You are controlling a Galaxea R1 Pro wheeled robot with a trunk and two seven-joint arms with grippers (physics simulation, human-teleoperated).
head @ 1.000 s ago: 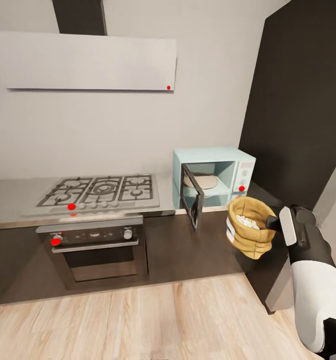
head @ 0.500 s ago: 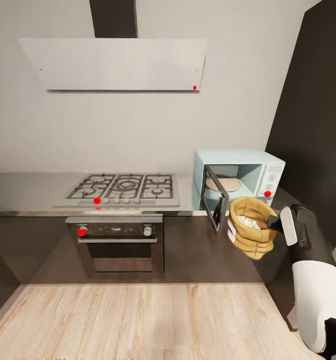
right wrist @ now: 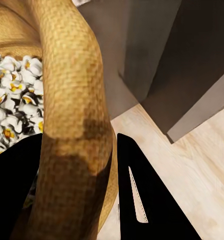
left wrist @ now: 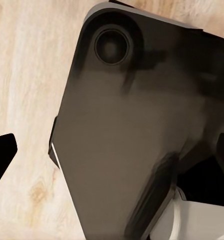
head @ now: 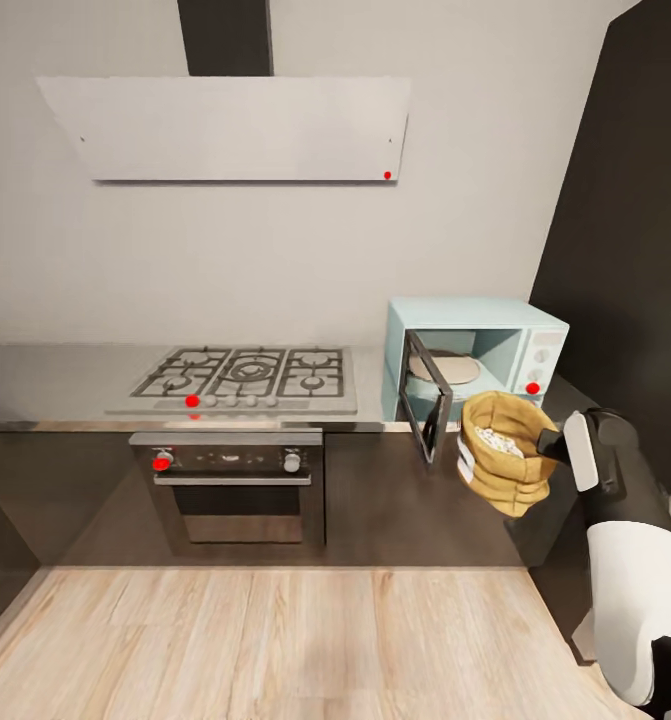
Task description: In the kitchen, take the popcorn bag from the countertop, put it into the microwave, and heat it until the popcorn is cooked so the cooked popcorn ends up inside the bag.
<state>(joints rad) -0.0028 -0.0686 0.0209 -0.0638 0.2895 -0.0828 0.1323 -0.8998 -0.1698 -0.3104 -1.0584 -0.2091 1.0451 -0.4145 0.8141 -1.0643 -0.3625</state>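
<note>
Camera steadied; popcorn bag rim clamped in right pincer.

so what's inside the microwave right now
With the microwave door open, a round pale turntable plate shows inside and nothing on it. The door hides the cavity's left part. The popcorn bag hangs outside, in the right gripper.

On the desk we see the hob mid-way and the microwave at its right end, door open; the oven sits under the hob. The popcorn bag hangs before the desk's front edge, below the microwave.
</note>
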